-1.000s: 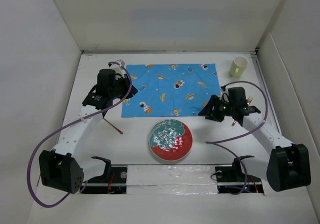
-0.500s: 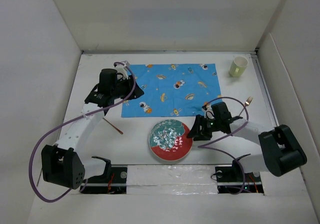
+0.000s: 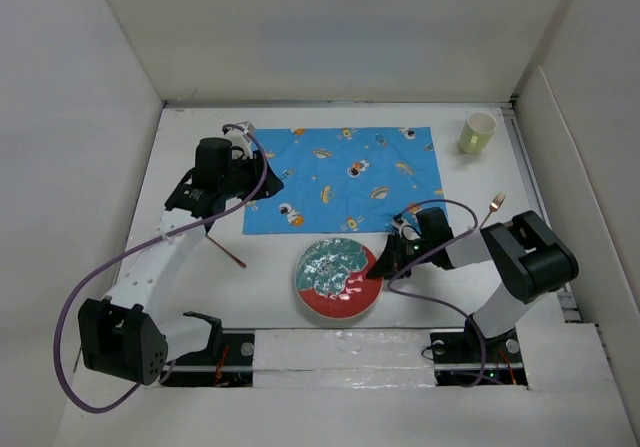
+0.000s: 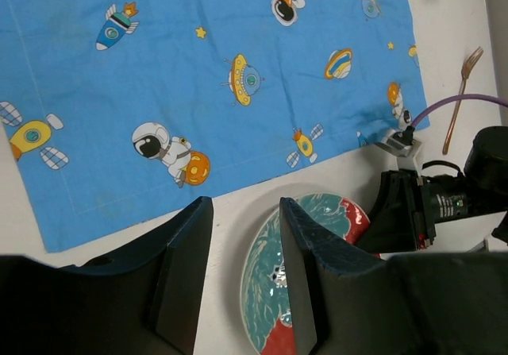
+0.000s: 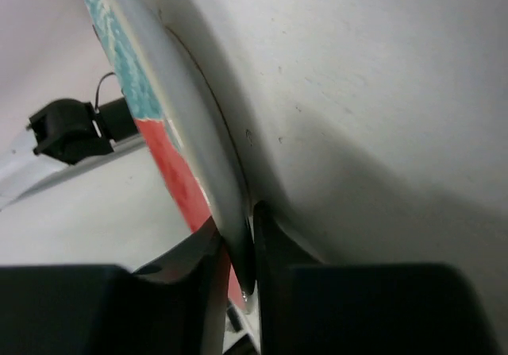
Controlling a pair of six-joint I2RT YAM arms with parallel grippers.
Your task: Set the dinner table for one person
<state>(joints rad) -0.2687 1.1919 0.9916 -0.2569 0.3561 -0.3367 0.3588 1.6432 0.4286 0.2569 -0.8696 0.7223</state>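
Well, the dinner table (image 3: 270,292) lies flat and white under everything, filling the floor of the walled enclosure, and from above it looks broader from side to side than from front to back, its long edges running across in front of the two arm bases. A blue space-print placemat (image 3: 340,177) lies on its far half, its own long side parallel to the table's far edge. Near the front middle of the table, just clear of the mat's near edge, sits a round plate (image 3: 335,279) glazed teal and red. The right gripper (image 5: 238,228) reaches in low from the right and has the plate's right rim between its two fingers; the jaws are narrowed onto the rim, one finger on the painted top face and the other on the pale underside, pinching it. The left gripper (image 4: 244,212) hangs over the mat's near left part with its jaws spread moderately apart and nothing between them; through the gap I can see bare table and the plate's edge below. A pale green cup (image 3: 478,132) stands upright at the far right corner of the table, off the mat. A copper-coloured fork (image 3: 491,208) lies on the table to the right of the mat, tines pointing toward the far right. Left of the plate, near the left arm, a thin copper utensil (image 3: 228,251) lies slantwise; I cannot tell which kind it is.
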